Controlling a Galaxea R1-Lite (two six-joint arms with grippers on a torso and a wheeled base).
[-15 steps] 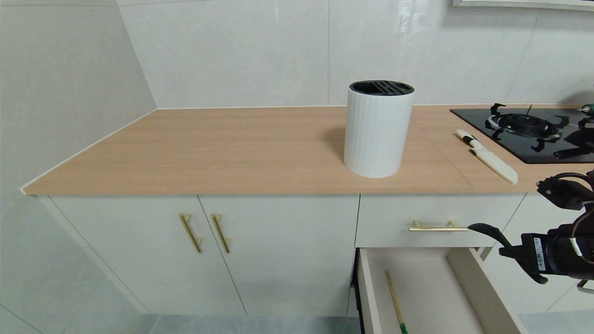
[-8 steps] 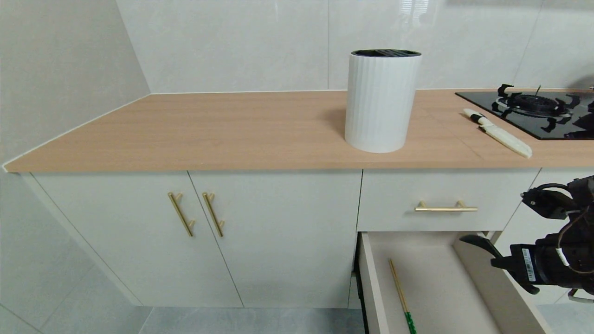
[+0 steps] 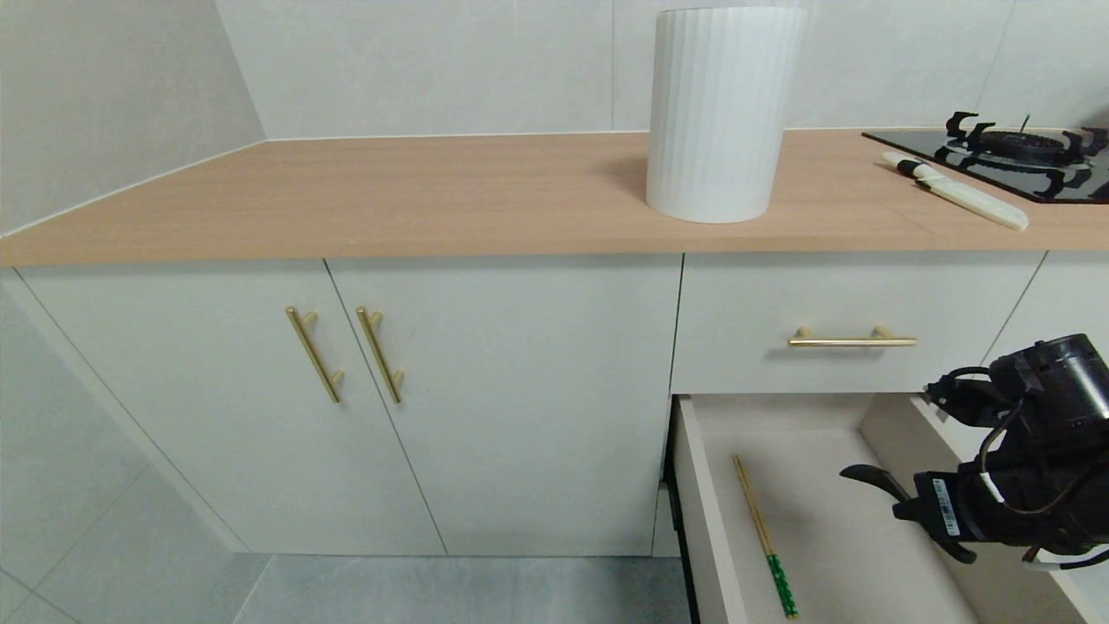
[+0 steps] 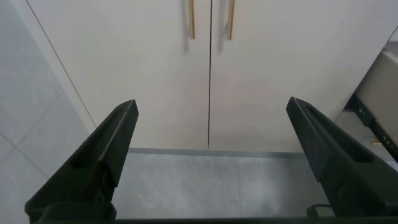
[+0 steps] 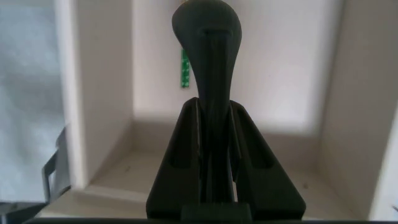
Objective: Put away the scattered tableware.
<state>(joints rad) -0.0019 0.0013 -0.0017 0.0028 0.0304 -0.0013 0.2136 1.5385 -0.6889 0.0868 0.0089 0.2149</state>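
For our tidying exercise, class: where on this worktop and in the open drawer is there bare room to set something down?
The wooden worktop is bare from the left wall to the white ribbed cylinder holder. Crowded: the white knife beside the black hob. In the open white drawer, floor is free right of the green-tipped chopsticks.

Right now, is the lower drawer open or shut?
Open. The lower drawer stands pulled out beneath the upper drawer, and chopsticks lie on its exposed floor.
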